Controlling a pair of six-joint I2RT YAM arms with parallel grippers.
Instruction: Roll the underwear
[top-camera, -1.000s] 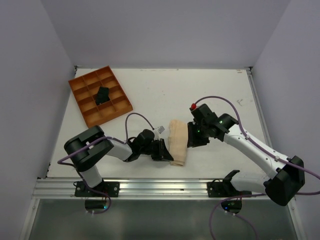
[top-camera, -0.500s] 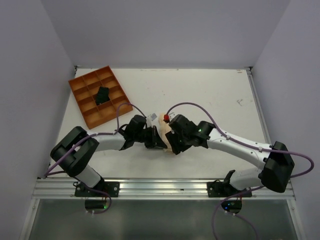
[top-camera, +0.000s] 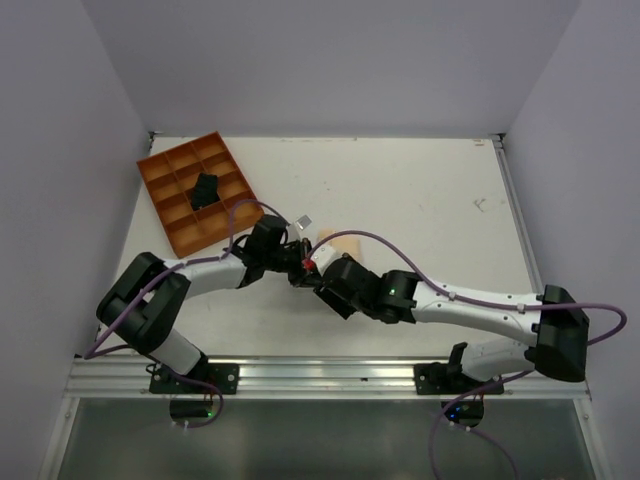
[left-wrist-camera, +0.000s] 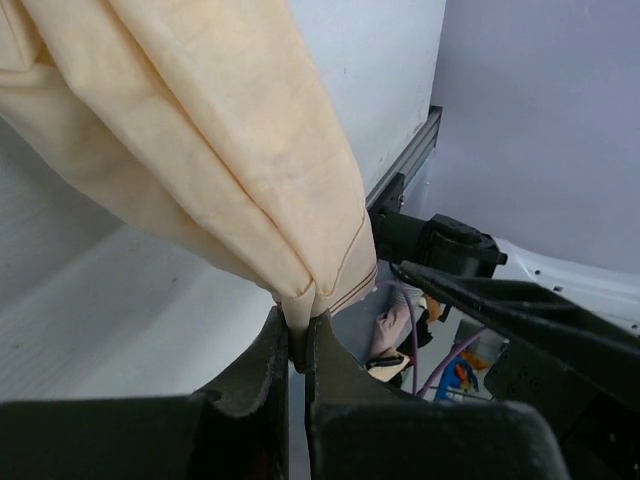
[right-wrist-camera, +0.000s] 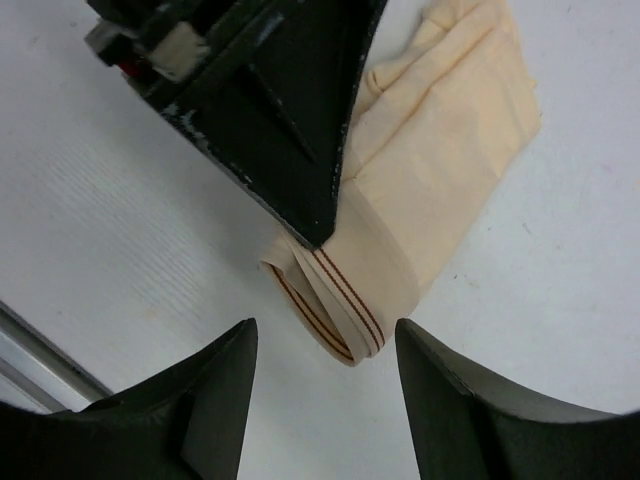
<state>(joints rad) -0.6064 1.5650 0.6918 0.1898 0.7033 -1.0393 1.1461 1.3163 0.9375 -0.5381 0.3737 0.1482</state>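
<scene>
The left fingers (left-wrist-camera: 250, 400) are clamping the striped hem of the underwear (right-wrist-camera: 440, 170), the rest lying on the counter (right-wrist-camera: 560, 300). The right fingers (right-wrist-camera: 215, 400) are hovering wide open just beside it, empty. Rolling well is probably calling for a firm pinch and tight, even turns.

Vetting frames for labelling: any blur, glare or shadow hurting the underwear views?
Top external: even light, sharp, underwear mostly covered. Left wrist: fabric sharp, left gripper dark and soft. Right wrist: rolled edge crisp, right gripper blurred; no glare.
</scene>
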